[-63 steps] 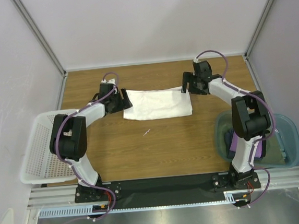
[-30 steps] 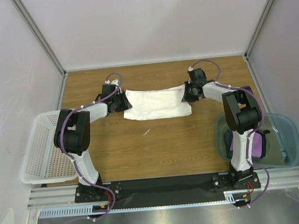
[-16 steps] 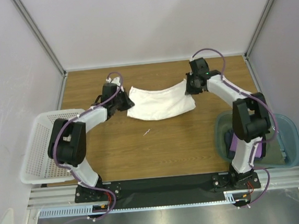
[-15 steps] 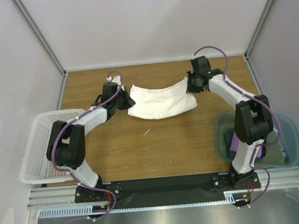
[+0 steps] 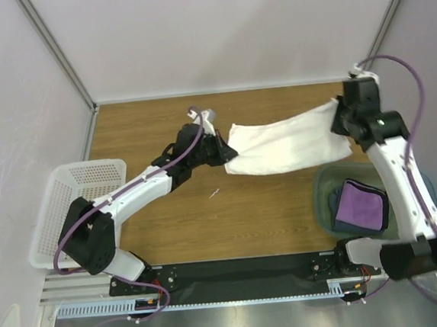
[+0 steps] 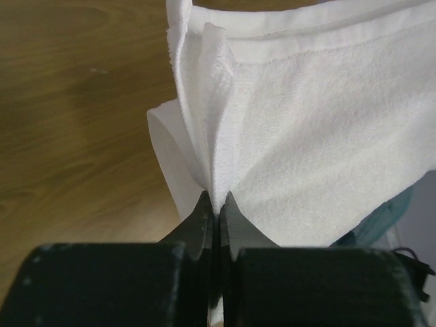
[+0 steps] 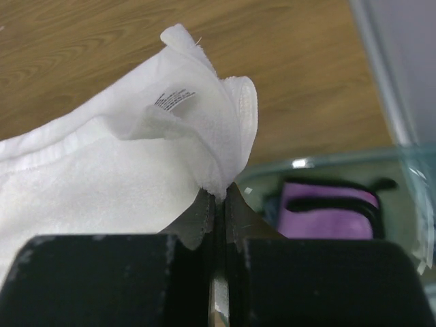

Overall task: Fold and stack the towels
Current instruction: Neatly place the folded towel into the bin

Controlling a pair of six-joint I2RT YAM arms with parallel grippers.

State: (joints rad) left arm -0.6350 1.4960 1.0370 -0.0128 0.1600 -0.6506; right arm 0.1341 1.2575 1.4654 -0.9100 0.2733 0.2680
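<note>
Left gripper (image 6: 215, 206) and right gripper (image 7: 218, 195) pinch the white towel (image 5: 289, 142) near the teal bin (image 5: 322, 204) — thin bites. Tugging could free one corner.

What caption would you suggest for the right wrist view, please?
Right pincer shut on a corner of the white towel; purple towel in the teal bin beyond.
</note>
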